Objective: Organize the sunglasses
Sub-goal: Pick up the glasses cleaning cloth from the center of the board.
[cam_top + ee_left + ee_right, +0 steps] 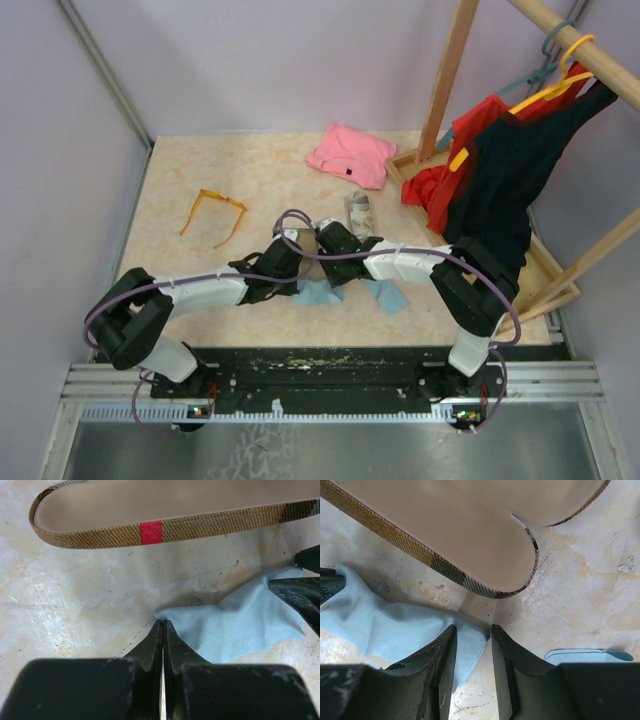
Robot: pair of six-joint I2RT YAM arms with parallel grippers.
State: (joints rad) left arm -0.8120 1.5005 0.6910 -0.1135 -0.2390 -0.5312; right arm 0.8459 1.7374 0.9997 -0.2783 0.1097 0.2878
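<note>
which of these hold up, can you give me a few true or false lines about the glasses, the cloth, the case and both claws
1. The orange sunglasses lie on the table, apart from the left claw and the right claw. True.
2. The left claw is wide open. False: its jaws are shut, tips at a corner of the light blue cloth.
3. The right claw grips the orange sunglasses. False: its jaws stand apart by the cloth's edge, with no glasses there.
4. A brown case with a pale lining lies just beyond the cloth. True.
5. The pink garment hangs on the rack. False: it lies on the table at the far side.
</note>
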